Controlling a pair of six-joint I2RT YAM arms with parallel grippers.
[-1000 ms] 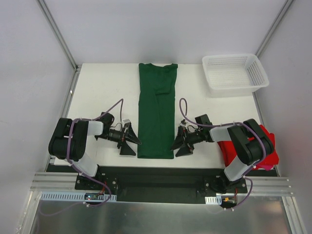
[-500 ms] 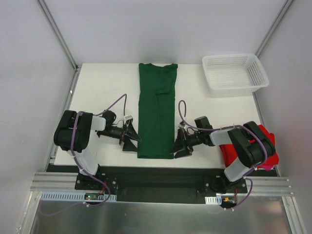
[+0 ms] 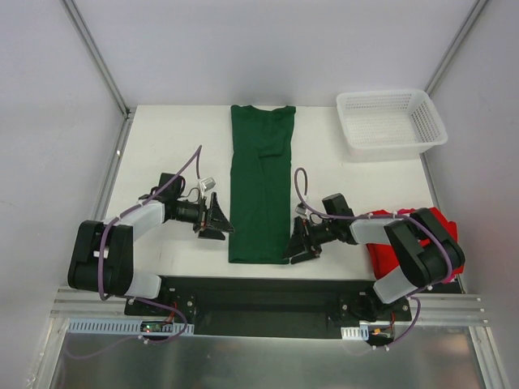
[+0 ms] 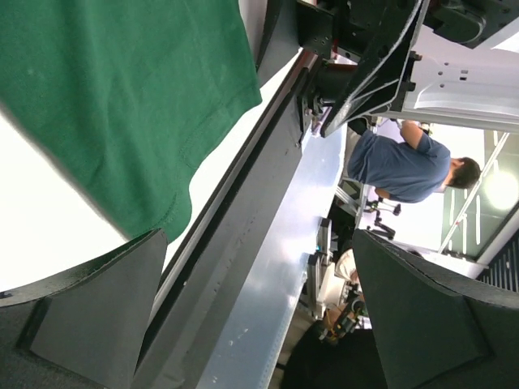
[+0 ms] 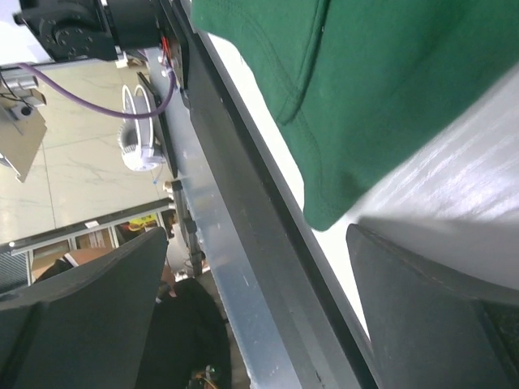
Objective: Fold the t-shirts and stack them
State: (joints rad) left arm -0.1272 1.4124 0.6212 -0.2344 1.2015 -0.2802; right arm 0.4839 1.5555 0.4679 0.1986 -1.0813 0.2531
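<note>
A dark green t-shirt [image 3: 259, 190], folded lengthwise into a long strip, lies flat down the middle of the white table. My left gripper [image 3: 216, 220] is open, low beside the strip's left edge near the hem. Open too, my right gripper [image 3: 299, 245] sits at the hem's right corner. In the left wrist view the green cloth [image 4: 122, 105] lies just past the fingers, with nothing between them at my left gripper [image 4: 259, 320]. The right wrist view shows the green hem corner [image 5: 381, 97] beyond my empty right gripper [image 5: 259, 316]. A bright red t-shirt [image 3: 444, 243] lies crumpled at the near right, partly behind the right arm.
A white mesh basket [image 3: 391, 120] stands at the back right corner. The table's near edge meets a black rail [image 3: 259, 288] and a metal frame. Slanted frame posts [image 3: 97, 57] border the back of the table.
The left arm's elbow has swung down and left, and its gripper moved a little farther up along the shirt's left edge. The right gripper edged nearer the hem corner. Both stayed open.
</note>
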